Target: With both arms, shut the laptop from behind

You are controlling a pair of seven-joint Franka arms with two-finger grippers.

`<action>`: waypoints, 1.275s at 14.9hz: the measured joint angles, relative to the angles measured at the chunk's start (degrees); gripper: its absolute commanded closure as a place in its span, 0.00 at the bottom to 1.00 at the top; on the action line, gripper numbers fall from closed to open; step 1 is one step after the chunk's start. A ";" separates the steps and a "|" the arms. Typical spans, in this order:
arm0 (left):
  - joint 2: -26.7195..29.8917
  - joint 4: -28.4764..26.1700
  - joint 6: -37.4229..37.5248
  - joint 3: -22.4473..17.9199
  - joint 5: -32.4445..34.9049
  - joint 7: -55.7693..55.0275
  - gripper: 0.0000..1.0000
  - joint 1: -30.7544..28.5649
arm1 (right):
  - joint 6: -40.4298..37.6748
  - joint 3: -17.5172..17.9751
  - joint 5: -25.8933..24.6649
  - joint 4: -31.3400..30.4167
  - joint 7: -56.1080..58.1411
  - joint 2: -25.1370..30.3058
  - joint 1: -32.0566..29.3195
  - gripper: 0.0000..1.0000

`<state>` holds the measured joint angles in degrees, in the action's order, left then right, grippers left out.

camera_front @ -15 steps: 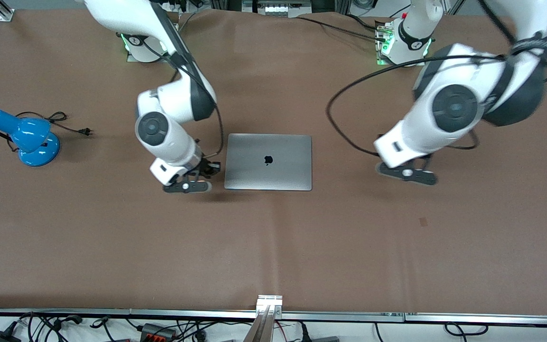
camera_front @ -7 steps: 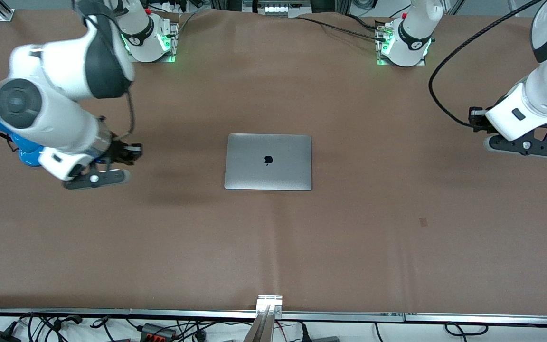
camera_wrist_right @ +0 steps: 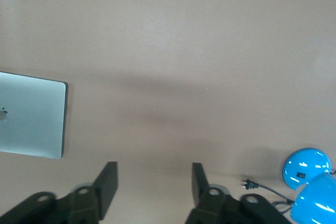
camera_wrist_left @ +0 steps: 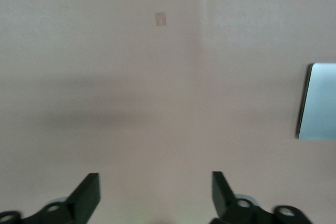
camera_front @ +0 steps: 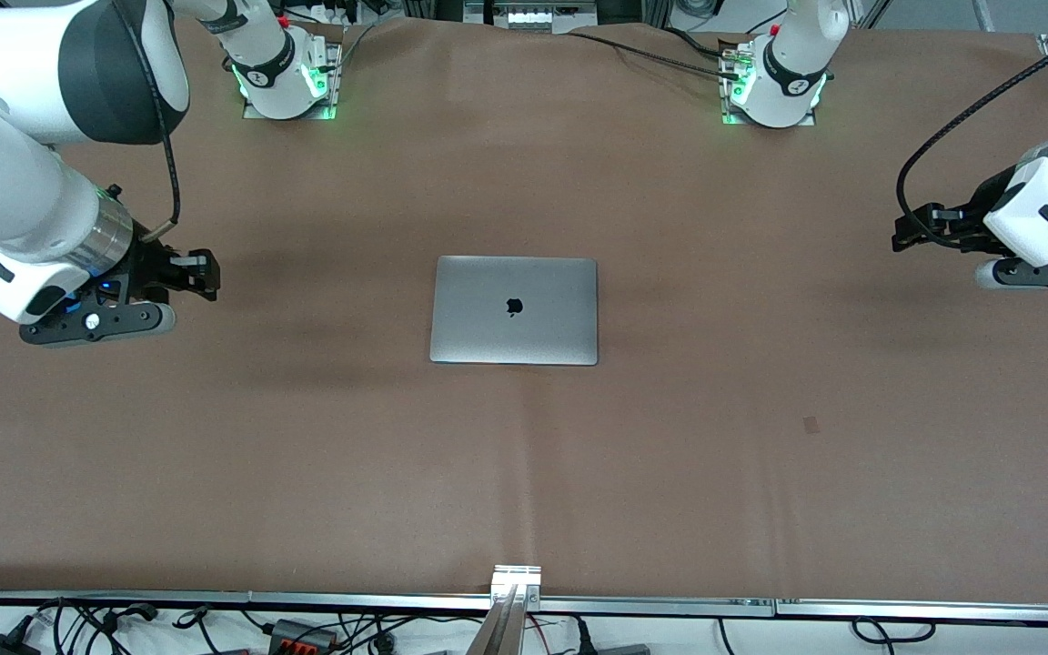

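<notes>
The silver-grey laptop (camera_front: 514, 310) lies shut and flat in the middle of the brown table, its lid with the black apple logo facing up. It also shows in the left wrist view (camera_wrist_left: 320, 101) and in the right wrist view (camera_wrist_right: 31, 121). My right gripper (camera_front: 96, 320) hangs open and empty above the table toward the right arm's end, well away from the laptop; its jaws (camera_wrist_right: 154, 174) stand wide over bare cloth. My left gripper (camera_front: 1042, 273) hangs open and empty above the table at the left arm's end, also over bare cloth (camera_wrist_left: 156, 182).
A small blue desk lamp (camera_wrist_right: 311, 181) with its black cord and plug sits beneath the right gripper; the right arm hides it in the front view. A small dark patch (camera_front: 811, 424) marks the cloth. The arm bases (camera_front: 283, 77) stand along the table's top edge.
Both grippers have swung outward from beside the laptop toward their own ends of the table. The laptop has stayed shut and still.
</notes>
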<state>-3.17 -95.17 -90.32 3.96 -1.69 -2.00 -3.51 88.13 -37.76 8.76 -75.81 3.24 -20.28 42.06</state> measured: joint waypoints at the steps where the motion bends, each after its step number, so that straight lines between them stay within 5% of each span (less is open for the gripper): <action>1: 0.01 0.02 -0.24 0.05 -0.09 -0.18 0.00 0.01 | -0.07 -0.76 0.00 0.16 -0.05 -0.01 0.21 0.00; 4: 0.03 0.16 -0.62 0.25 -0.41 -1.64 0.00 0.11 | 0.57 -3.47 0.21 0.84 0.02 0.01 -0.57 0.00; 6: 0.03 0.17 -0.63 0.38 -0.43 -4.41 0.00 0.13 | 1.29 -1.51 0.50 1.85 0.03 0.23 -4.43 0.00; 10: 0.04 0.17 -0.64 0.44 -0.43 -5.67 0.00 0.13 | 1.61 19.23 -0.15 2.78 -0.97 2.71 -24.93 0.00; 14: 0.04 0.17 -0.64 0.44 -0.43 -5.77 0.00 0.12 | 3.28 33.01 -4.41 2.31 -0.98 4.60 -40.52 0.00; 19: 0.04 0.16 -0.59 0.46 -0.43 -5.83 0.00 0.12 | 4.47 36.88 -8.81 -3.00 -0.99 8.72 -43.55 0.00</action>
<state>-3.13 -95.00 -90.92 4.41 -2.13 -7.83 -3.39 92.60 -0.87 -0.04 -78.82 2.26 -11.56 -1.49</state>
